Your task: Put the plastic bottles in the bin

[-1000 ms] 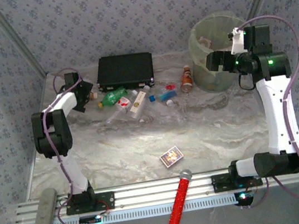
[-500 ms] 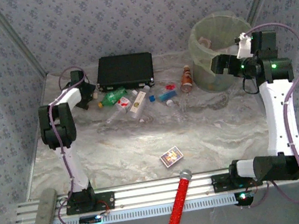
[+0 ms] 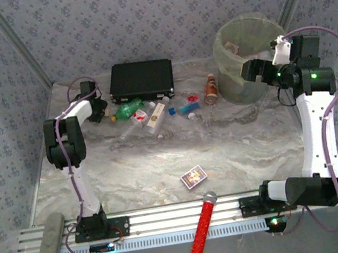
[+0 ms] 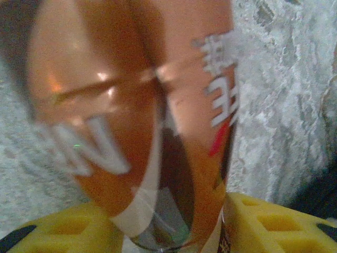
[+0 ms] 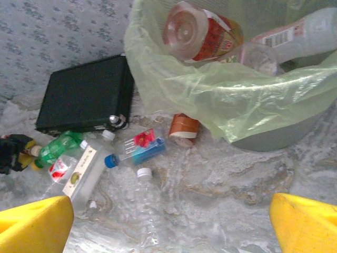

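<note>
Top view: you look down from behind the arm bases (image 3: 98,227). Left wrist: hard against an orange-brown bottle (image 4: 158,105). Right wrist: shares the bin (image 5: 284,132) and black case (image 5: 84,95) with top.

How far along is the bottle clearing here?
Done: a red-labelled bottle and a clear bottle lie in the bin. In hand: the left gripper grips an orange-brown bottle. Left: the green bottle, blue-capped bottle, white-capped bottle and an orange bottle beside the bin, among others.

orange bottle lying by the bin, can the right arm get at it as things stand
Probably yes: the right gripper hangs open near the bin, and the orange bottle lies on the table beside it, nothing across the way.
</note>
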Robot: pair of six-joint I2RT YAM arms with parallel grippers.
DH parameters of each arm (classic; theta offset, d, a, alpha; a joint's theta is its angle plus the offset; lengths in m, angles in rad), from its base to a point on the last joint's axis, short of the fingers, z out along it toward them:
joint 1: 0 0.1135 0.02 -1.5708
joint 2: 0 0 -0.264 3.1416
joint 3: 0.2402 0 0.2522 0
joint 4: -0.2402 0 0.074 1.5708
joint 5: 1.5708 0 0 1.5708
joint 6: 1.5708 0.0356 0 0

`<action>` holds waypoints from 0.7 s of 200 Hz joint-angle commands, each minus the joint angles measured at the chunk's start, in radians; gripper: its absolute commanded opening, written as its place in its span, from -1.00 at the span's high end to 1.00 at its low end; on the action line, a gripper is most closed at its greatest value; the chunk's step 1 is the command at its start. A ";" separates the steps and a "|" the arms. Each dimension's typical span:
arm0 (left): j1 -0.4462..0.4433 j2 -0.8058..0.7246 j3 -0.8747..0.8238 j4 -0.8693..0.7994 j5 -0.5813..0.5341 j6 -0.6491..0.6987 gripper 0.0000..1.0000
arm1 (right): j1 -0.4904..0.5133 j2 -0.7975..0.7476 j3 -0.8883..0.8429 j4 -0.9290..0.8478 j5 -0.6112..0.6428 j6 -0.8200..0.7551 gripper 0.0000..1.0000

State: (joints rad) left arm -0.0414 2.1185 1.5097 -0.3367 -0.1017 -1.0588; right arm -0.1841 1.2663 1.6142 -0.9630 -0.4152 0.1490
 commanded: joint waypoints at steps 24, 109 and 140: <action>0.011 -0.156 -0.066 0.069 0.040 0.126 0.21 | 0.018 -0.018 0.040 0.066 -0.226 0.040 -0.92; -0.026 -0.567 -0.387 0.308 0.366 0.343 0.48 | 0.278 0.055 0.074 0.144 -0.238 0.091 -0.88; -0.110 -0.690 -0.502 0.434 0.592 0.378 0.57 | 0.401 0.148 0.087 0.241 -0.285 0.119 -0.86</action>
State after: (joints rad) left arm -0.0917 1.5074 1.0714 -0.0532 0.2481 -0.7464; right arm 0.1448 1.3491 1.6733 -0.8158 -0.6453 0.2283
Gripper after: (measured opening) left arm 0.352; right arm 0.935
